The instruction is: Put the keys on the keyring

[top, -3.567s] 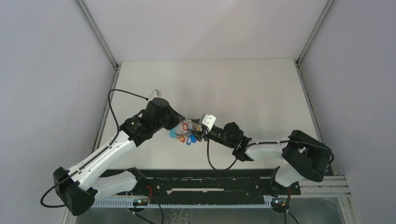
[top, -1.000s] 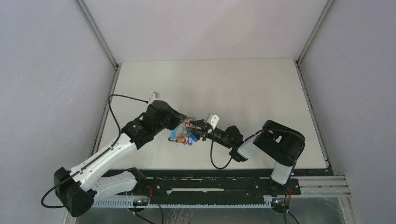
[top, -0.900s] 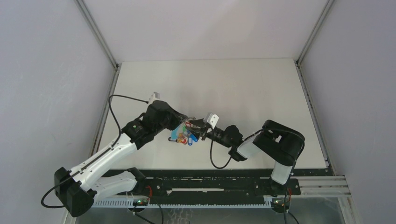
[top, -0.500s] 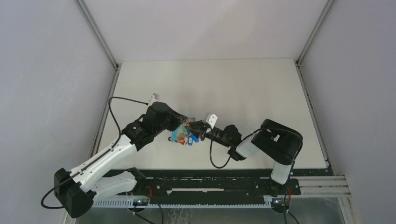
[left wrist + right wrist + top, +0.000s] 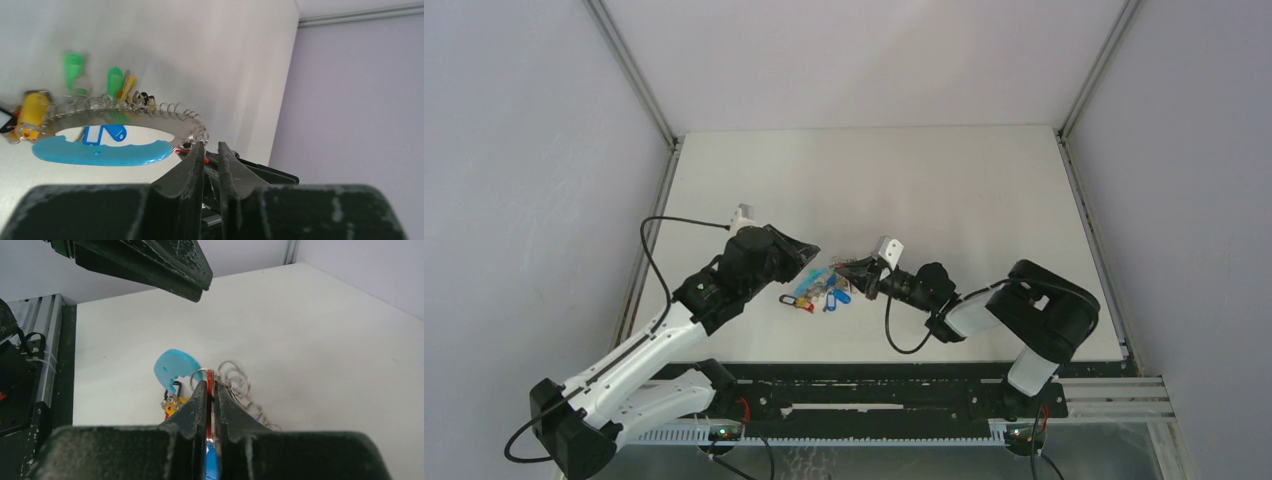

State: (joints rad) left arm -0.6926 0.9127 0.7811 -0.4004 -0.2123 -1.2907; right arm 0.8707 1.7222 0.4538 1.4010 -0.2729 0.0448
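Observation:
The keyring (image 5: 817, 288) lies low over the table between the two arms. Its light-blue band (image 5: 100, 152) and wire mesh (image 5: 150, 112) show in the left wrist view, with green, yellow and blue tagged keys around it. My right gripper (image 5: 846, 271) is shut on the red-tagged key (image 5: 210, 376) at the ring's right end; the blue band (image 5: 175, 367) and mesh coils (image 5: 235, 382) sit just past its tips (image 5: 210, 383). My left gripper (image 5: 802, 256) is just left of the ring. Its jaws (image 5: 211, 146) stand almost together with nothing between them.
The white table (image 5: 944, 190) stretches behind and to the right of the ring. Grey walls stand on both sides. A black rail (image 5: 874, 395) with the arm bases runs along the near edge.
My left gripper has let go of the keyring and drawn back slightly to the left. The ring has dropped lower and now hangs from the right gripper's side. The right arm has shifted slightly right.

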